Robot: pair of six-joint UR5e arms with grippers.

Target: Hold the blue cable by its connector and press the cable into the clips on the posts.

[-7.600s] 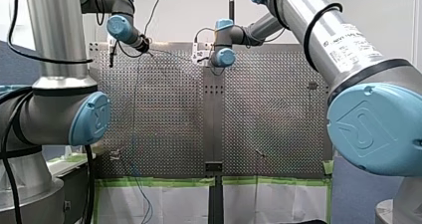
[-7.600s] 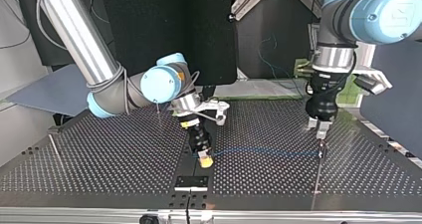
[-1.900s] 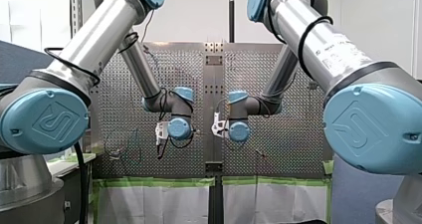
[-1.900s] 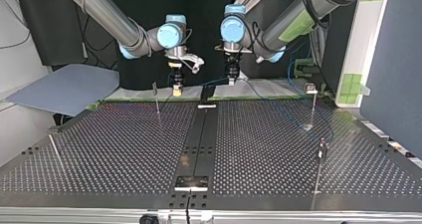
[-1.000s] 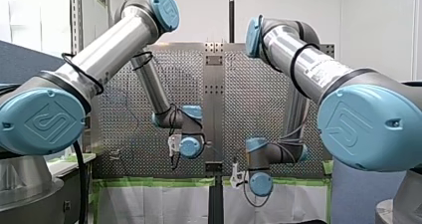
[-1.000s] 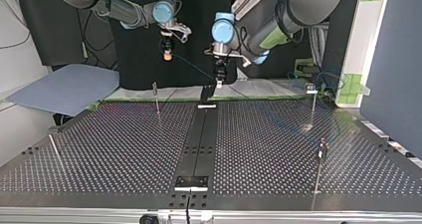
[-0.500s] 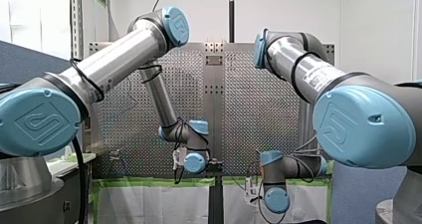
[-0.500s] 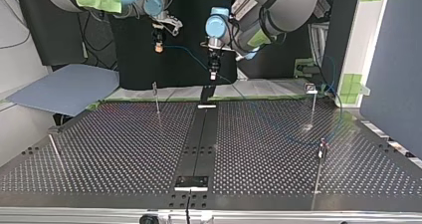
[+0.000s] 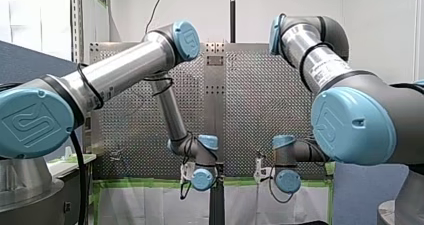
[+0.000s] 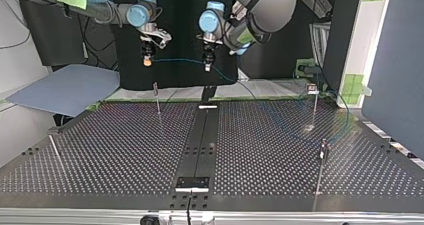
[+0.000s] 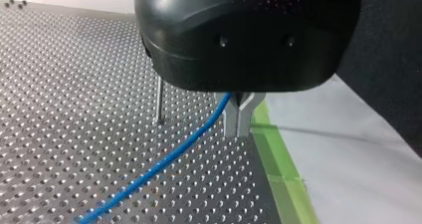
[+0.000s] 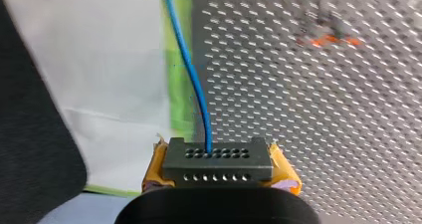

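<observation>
In the top view both grippers hang in the air beyond the table's far edge. My right gripper (image 10: 146, 61) has yellow pads and is shut on the black connector (image 12: 218, 159). The blue cable (image 10: 177, 61) leaves the connector and runs level to my left gripper (image 10: 206, 65). In the left wrist view the metal fingers of my left gripper (image 11: 239, 127) are shut on the blue cable (image 11: 184, 147). Past that grip the cable sags toward the clip post (image 10: 314, 102) at the top view's right and loops there.
Thin clip posts stand on the perforated table (image 10: 125, 150): one post (image 10: 157, 99) at far left, another post (image 10: 321, 162) at near right, and a leaning rod (image 10: 56, 152) at near left. A dark centre strip (image 10: 200, 145) crosses the table. Green tape (image 11: 278, 174) edges it.
In the top view both grippers have moved toward the view's left. Both grippers have come lower, and the cable between them now runs level.
</observation>
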